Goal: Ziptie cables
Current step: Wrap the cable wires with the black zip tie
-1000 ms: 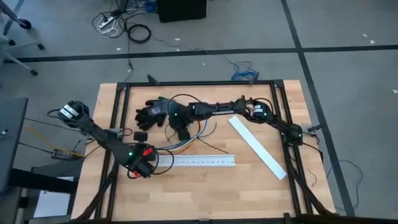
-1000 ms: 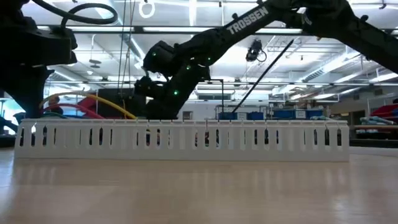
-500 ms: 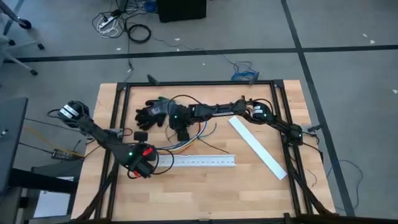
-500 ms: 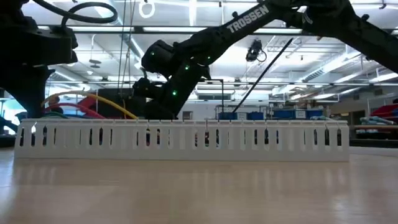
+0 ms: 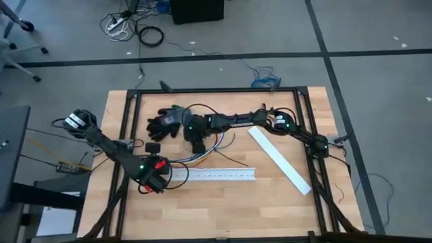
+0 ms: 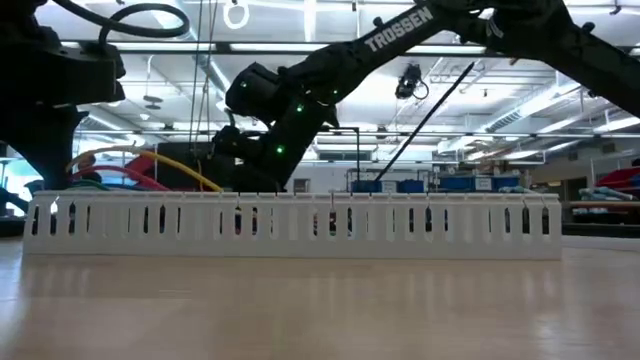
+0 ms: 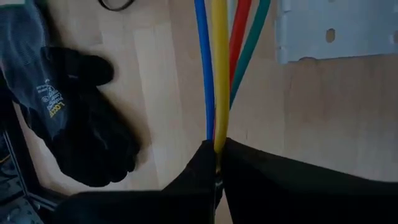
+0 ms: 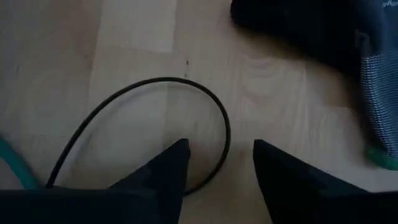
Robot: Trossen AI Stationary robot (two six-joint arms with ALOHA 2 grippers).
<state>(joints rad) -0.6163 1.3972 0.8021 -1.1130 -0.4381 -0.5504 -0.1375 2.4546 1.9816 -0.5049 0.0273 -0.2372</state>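
Wooden worktop inside a black frame. Cables: four in the left wrist view, blue, yellow, red, green, pinched together in the left claw at the near-left, beside one slotted white channel. Right claw spread over a black looped cord, near one black-and-grey glove.

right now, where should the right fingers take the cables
Grip the free stretch of the cables just beyond the left gripper, which pinches one end. There the wires run side by side, arching up off the table, so the open right gripper probably does best coming straight down, fingers across the bundle.
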